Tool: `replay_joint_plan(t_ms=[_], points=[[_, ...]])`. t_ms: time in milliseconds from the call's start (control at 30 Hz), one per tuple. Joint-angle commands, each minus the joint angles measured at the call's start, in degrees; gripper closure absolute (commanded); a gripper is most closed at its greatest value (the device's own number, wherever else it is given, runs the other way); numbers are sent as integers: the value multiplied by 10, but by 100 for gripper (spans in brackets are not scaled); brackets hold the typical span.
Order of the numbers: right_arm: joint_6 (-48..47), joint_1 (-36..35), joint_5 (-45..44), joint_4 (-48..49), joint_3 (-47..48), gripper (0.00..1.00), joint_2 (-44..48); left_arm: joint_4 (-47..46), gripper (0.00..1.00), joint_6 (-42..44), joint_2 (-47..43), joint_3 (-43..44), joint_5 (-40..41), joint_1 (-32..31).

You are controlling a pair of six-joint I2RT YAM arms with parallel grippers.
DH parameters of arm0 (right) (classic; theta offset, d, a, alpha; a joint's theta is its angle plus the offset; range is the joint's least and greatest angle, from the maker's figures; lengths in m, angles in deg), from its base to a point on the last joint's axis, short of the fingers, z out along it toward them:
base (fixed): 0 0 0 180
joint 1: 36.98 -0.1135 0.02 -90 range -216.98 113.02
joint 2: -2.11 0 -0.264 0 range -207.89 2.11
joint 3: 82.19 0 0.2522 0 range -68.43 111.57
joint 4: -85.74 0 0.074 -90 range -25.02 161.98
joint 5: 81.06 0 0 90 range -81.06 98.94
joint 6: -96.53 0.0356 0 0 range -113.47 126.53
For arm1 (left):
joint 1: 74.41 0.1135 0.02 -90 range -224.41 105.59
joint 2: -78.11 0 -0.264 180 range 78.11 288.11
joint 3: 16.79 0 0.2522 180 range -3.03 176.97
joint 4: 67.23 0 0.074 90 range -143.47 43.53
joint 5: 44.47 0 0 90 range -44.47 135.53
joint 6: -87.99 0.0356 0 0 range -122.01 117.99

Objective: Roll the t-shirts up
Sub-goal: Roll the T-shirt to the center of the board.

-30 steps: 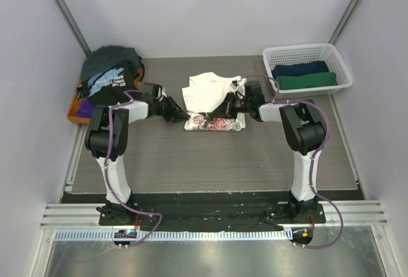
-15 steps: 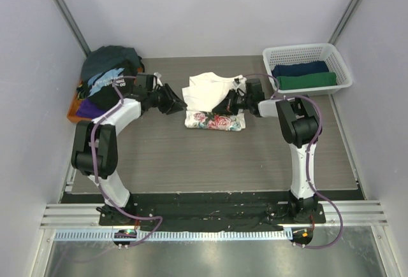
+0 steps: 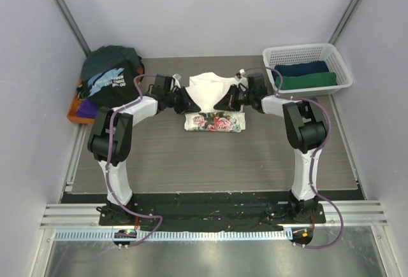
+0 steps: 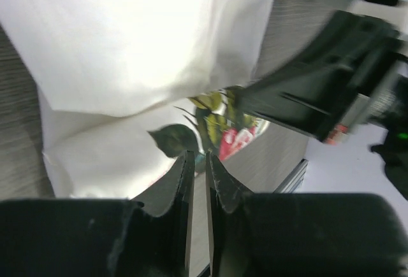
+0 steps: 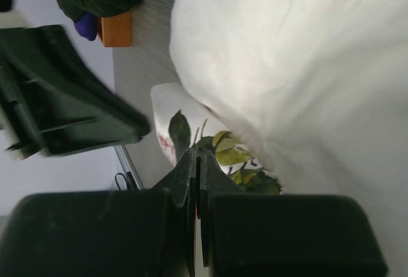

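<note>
Where it doubles over, the cream t-shirt (image 3: pixel 210 89) shows pink roses.

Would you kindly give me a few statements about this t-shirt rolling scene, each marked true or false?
1. The white basket holds a navy t-shirt and a green t-shirt. True.
2. The cream-white t-shirt lies in the orange tray. False: it lies on the table, between the two grippers.
3. The cream-white t-shirt's near end is rolled, with its floral print showing. True.
4. The right gripper has its jaws wide open. False: they are shut, at the shirt's right side.
5. The left gripper reaches into the white basket. False: it is at the cream-white t-shirt's left side.
</note>
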Motion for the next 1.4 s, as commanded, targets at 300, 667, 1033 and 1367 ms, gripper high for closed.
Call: replay_joint_plan(t_ms=[300, 667, 1033, 1367], points=[[-8, -1, 14, 70, -168, 99, 155, -75, 86, 11, 50, -23, -26, 4], [-25, 15, -12, 63, -109, 99, 7, -104, 89, 36, 73, -40, 16, 5], [-50, 17, -17, 13, -126, 95, 105, -107, 79, 71, -17, -58, 63, 4], [-138, 19, -179, -169, -189, 33, 280, -95, 52, 92, -189, -201, 147, -24]])
